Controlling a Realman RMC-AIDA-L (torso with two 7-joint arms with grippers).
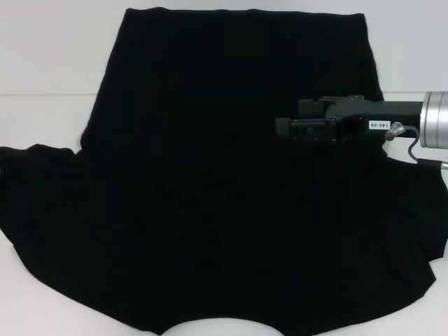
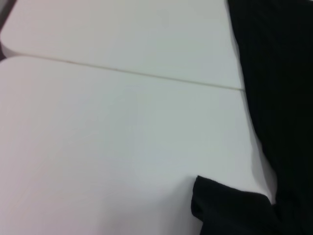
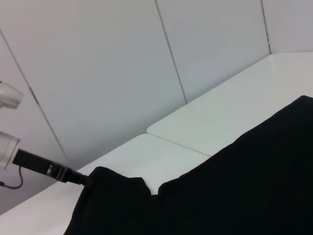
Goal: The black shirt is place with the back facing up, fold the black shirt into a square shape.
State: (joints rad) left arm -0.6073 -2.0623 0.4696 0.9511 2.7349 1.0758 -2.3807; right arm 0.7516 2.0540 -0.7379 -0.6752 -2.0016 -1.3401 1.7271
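A plain matte black shirt [image 1: 210, 196] of soft fabric lies spread flat across the white table [image 1: 42, 119], curved neckline nearest the robot and straight hem at the far side. The right gripper [image 1: 283, 128] reaches in horizontally from the right above the shirt; it is open and empty.

shirt [image 1: 210, 196] spread flat on table [image 1: 42, 63] | right tool [image 1: 283, 128] over shirt's right half, reaching leftward
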